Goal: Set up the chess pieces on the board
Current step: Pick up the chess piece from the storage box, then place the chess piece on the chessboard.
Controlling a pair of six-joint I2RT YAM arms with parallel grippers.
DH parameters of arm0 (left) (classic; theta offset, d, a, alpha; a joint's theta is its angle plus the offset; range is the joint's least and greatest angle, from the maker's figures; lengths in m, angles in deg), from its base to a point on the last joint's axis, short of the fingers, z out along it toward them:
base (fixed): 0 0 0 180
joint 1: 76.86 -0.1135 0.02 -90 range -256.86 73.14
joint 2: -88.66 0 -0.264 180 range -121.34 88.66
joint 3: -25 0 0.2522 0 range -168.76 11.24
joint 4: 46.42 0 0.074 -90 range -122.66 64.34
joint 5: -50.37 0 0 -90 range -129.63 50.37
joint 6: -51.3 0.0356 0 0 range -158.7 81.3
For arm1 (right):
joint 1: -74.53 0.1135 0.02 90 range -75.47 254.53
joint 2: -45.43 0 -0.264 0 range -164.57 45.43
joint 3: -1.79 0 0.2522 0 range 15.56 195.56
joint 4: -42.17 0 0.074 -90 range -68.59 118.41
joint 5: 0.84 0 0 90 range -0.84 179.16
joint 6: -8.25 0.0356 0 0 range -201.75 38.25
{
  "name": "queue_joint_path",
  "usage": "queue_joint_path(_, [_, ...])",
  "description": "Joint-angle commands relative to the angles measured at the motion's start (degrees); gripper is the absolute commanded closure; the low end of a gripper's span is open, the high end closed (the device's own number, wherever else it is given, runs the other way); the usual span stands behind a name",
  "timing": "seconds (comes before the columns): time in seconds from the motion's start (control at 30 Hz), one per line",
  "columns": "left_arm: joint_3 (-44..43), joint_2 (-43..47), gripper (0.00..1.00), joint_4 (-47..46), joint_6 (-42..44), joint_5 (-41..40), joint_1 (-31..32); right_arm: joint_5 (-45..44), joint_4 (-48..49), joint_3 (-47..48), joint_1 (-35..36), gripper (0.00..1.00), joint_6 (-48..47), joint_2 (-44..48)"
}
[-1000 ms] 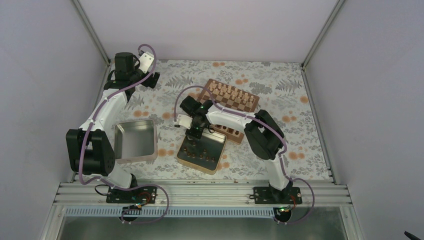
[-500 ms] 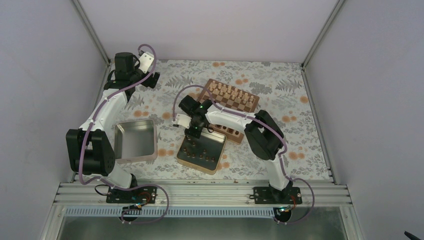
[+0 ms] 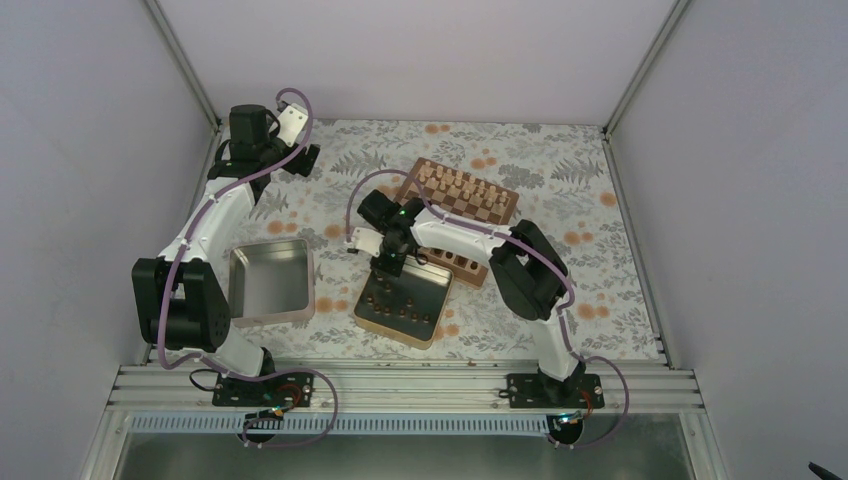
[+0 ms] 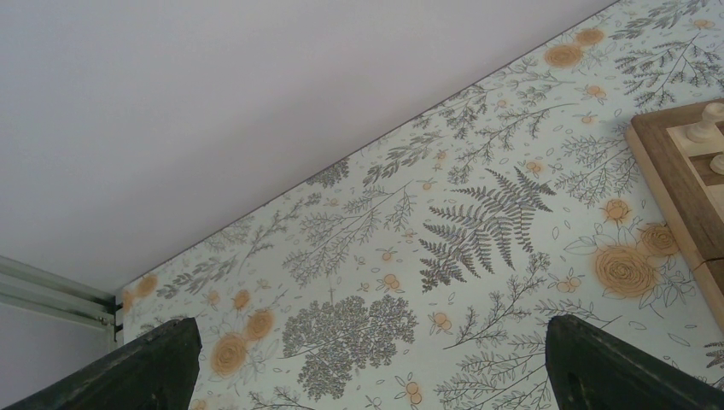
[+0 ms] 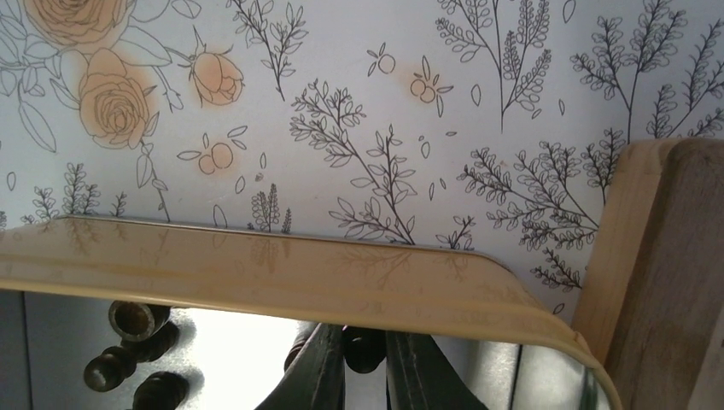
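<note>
Right wrist view puts my right gripper down inside the tin, just behind its far rim. My two fingers are pinched almost together on a dark chess piece. Only a rounded dark bit of it shows between them, so I cannot tell whether it stands upright or leans in my grip. More loose dark pieces lie on the tin floor to the left of my fingers.

What matters for the next move is where the board lies from here. From the top view it sits beyond the tin and off to my right, with its near edge just beside the tin's far right corner. I judge the wooden edge at the right of my wrist view to be that same border. The rim stands between my fingers and the board, so I reckon I must lift straight up and clear it before I swing away and to the right.

Pale pieces line the far side of the board, so I take the near rows to be where the dark ones belong.

My left gripper hangs wide open and empty near the far left corner. It is well apart from both tin and board, so my right arm is much the nearer.
</note>
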Motion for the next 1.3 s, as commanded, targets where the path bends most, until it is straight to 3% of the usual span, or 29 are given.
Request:
queue_joint_path(0.0, [-0.86, 0.72, 0.0, -0.39, -0.02, 0.56, 0.03, -0.74, -3.73, 2.57, 0.57, 0.94, 0.19, 3.33])
queue_joint_path(0.6, [-0.69, 0.96, 0.0, -0.37, 0.07, 0.15, 0.05, -1.99, -8.27, 7.35, -1.44, 0.94, -1.66, 5.08])
queue_joint_path(1.27, [-0.6, 0.63, 0.0, -0.64, 0.23, -0.05, 0.05, -5.76, -7.44, 9.73, -12.93, 0.94, -5.32, 3.71])
